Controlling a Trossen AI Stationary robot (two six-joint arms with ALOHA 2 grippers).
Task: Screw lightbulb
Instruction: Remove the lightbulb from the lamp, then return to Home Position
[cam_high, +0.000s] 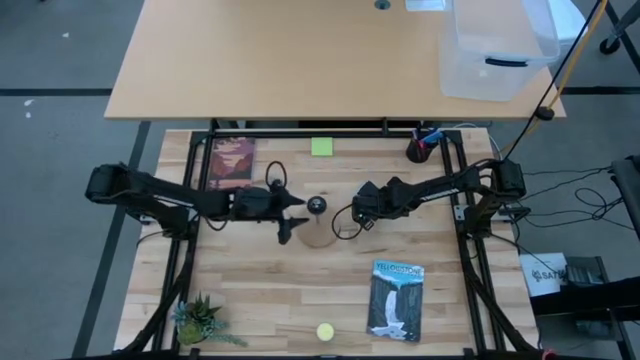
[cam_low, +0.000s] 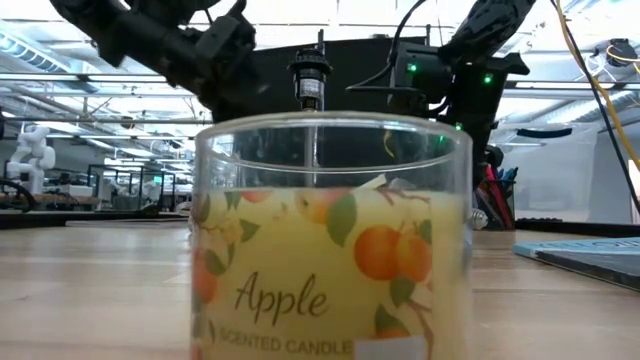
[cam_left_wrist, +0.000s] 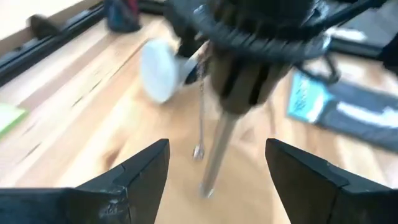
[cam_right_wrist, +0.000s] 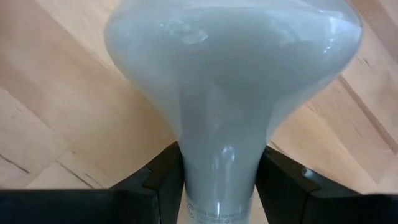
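The lightbulb (cam_right_wrist: 230, 81), with a white dome and a grey neck, is in my right gripper (cam_right_wrist: 217, 186), just right of the lamp. It also shows in the left wrist view (cam_left_wrist: 160, 68). The lamp stands mid-table on its round wooden base (cam_high: 318, 238), with a black socket (cam_high: 317, 205) on a metal stem (cam_left_wrist: 217, 149). The socket also shows in the low view (cam_low: 308, 80). My left gripper (cam_high: 290, 220) is open at the lamp's left side. In its wrist view (cam_left_wrist: 214, 177) the stem and a pull chain (cam_left_wrist: 200, 106) stand ahead of the gap, untouched. My right gripper pinches the bulb's narrow grey neck (cam_right_wrist: 217, 180) between its two fingers, one on each side. It comes from the table's right, slanting down. The dome points away from the fingers toward the lamp, and the bulb is apart from the socket.
On the table lie a brown book (cam_high: 231, 162), a green note (cam_high: 321, 147), a dark cup of pens (cam_high: 420, 148), a blue book (cam_high: 396, 298), a yellow candle (cam_high: 325, 331) and a small plant (cam_high: 200, 320). The candle jar (cam_low: 330, 240) fills the low view.
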